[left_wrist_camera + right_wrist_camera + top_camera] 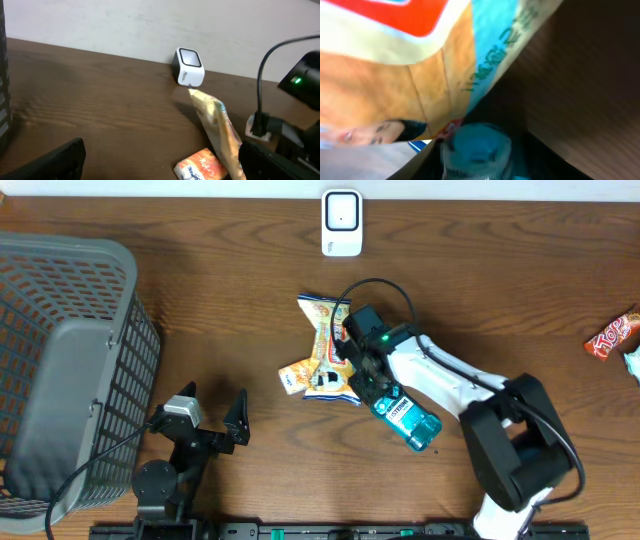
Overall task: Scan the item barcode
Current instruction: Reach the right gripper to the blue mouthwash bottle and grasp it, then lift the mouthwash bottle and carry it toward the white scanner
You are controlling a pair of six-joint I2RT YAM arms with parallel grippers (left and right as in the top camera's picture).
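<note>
Status — left gripper (212, 410) spread apart | right gripper (352, 360) at snack bag (322, 322) (clamp unclear)

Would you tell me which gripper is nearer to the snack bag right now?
Right. The right gripper is at the snack bag's edge, while the left gripper sits apart, off toward the basket.

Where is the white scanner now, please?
In the overhead view the scanner stands at the far edge of the table, near the middle, beyond the snack bag and apart from it.
</note>
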